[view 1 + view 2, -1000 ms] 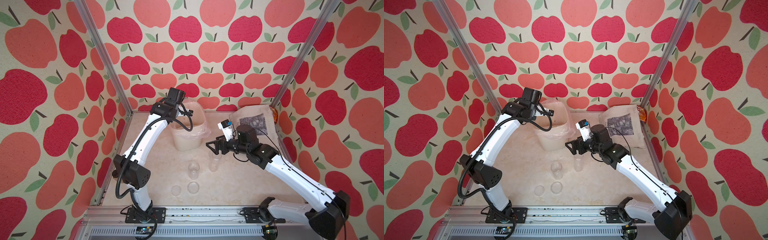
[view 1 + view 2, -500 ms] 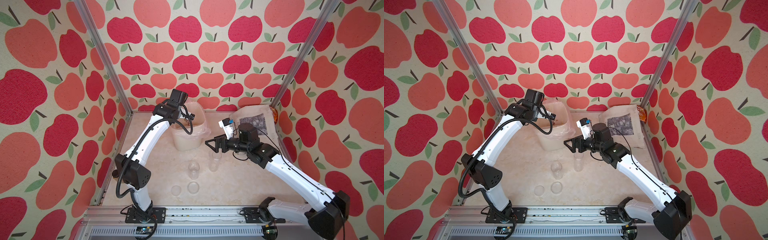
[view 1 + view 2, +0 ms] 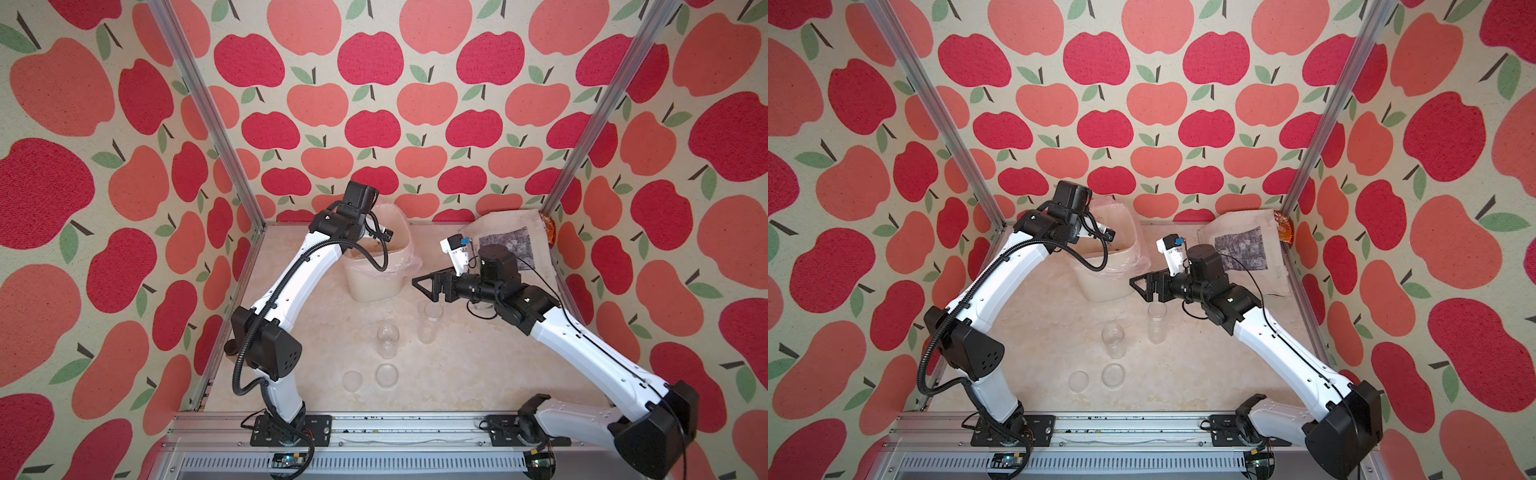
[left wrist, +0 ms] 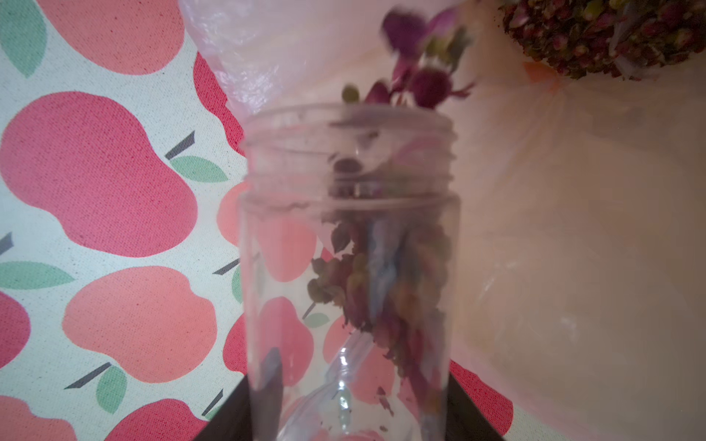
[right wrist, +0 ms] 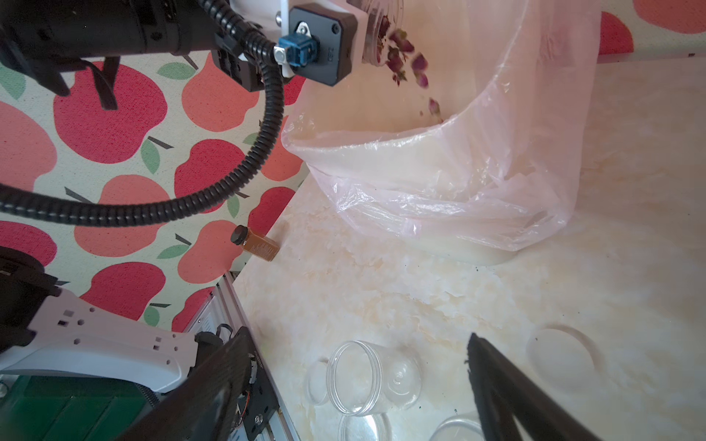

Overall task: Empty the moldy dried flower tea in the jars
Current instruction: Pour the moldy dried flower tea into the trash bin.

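My left gripper [image 4: 349,420] is shut on a clear jar [image 4: 349,248], tipped mouth-first over the cream bin [image 3: 376,282]. Dark reddish dried flower tea [image 4: 382,275] slides along the jar wall, and buds [image 5: 416,68] fall from its mouth into the liner. A heap of tea [image 4: 596,38] lies in the bin. In both top views the left wrist hides the held jar. Two empty open jars [image 3: 387,338] [image 3: 430,320] stand on the table. My right gripper [image 3: 428,286] hangs open above the right one, holding nothing.
Two clear lids [image 3: 352,380] [image 3: 386,375] lie near the front; the right wrist view shows another lid [image 5: 559,355]. A printed cloth bag [image 3: 513,245] leans at the back right. A small brown bottle [image 5: 254,248] stands by the left wall.
The left wrist has swung a little further over the bin, tipping its jar. The right arm has barely moved.
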Controlling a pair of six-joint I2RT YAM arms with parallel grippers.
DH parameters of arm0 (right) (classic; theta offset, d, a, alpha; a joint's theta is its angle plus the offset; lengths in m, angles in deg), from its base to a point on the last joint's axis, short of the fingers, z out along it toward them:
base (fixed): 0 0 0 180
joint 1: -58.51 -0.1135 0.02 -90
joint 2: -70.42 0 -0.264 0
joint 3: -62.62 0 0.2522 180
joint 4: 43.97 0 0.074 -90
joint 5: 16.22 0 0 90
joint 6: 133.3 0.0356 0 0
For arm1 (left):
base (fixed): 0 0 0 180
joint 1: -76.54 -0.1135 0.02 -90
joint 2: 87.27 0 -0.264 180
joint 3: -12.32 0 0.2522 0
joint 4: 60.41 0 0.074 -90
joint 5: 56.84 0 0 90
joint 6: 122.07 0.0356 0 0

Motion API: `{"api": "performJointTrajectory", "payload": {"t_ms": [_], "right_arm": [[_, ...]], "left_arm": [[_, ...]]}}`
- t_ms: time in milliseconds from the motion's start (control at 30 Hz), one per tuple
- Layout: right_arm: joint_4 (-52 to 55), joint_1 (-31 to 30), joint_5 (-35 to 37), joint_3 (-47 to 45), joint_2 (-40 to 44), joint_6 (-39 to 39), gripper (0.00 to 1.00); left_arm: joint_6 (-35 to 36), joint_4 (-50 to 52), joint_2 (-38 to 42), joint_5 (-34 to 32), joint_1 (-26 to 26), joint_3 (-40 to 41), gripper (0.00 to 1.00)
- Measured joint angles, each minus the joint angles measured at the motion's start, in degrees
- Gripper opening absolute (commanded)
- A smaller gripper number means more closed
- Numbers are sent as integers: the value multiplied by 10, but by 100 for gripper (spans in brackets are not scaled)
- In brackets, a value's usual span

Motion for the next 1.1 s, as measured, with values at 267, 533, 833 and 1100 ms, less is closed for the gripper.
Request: {"api": "performJointTrajectory", "payload": {"t_ms": [267,533,833,1100], "right_arm": [[-14,11,-13,0,0,17,94],[-25,14,-26,0,-10,33,94],[-50,35,-55,38,-38,80,94],[-134,66,-111,130,-133,199,85]], "left_arm": [[46,-61,38,24,1,64,0],[58,-82,45,29,-2,66,0],[51,-101,54,56,-14,83,0],[-71,-90,89,174,-60,84,0]]}}
